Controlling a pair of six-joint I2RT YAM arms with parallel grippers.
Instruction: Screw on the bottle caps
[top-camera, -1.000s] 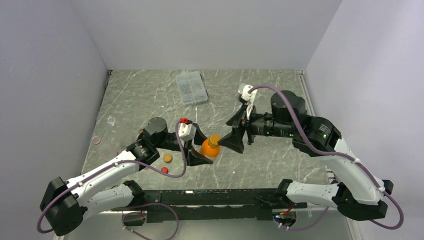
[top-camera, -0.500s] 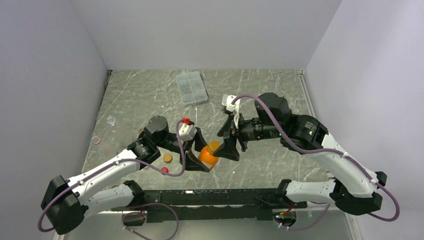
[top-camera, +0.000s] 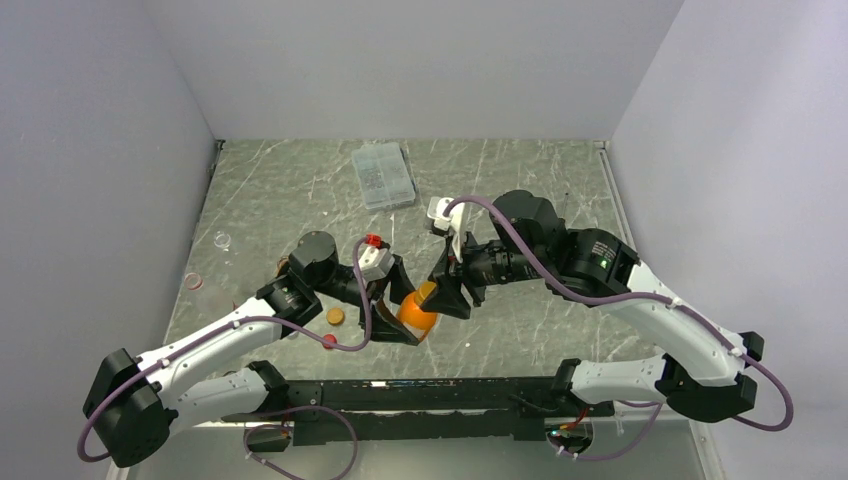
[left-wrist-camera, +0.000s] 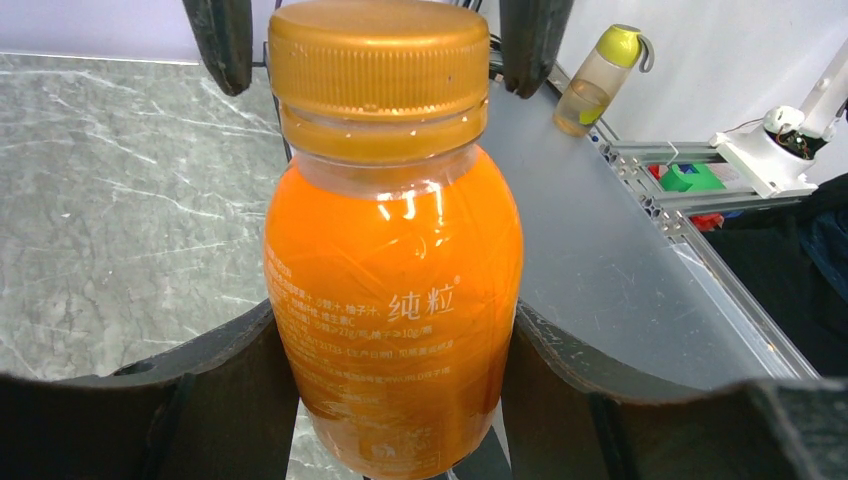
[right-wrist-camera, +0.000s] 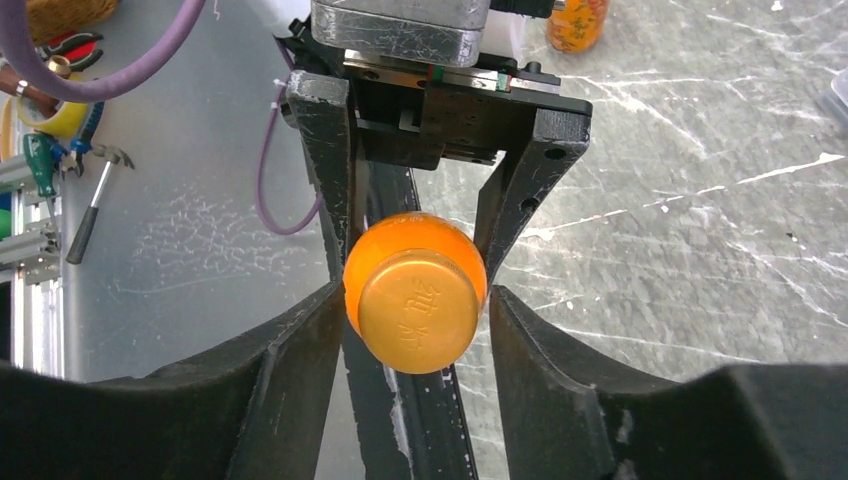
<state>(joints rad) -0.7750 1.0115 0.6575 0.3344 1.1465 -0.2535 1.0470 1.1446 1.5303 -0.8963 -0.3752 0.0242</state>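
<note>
Here the left gripper clamps the orange juice bottle by its belly, tilting it toward the right arm above the marbled table. Its orange cap sits on the neck. The right gripper straddles that cap, jaws parted with a narrow gap on each side. A loose orange cap and a red cap lie beside the left arm.

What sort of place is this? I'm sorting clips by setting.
Probably a robotics lab test cell: plain grey walls box in a marble-patterned table, a hammer and pliers lie on the grey surface beside it, and aluminium framing stands nearby.
</note>
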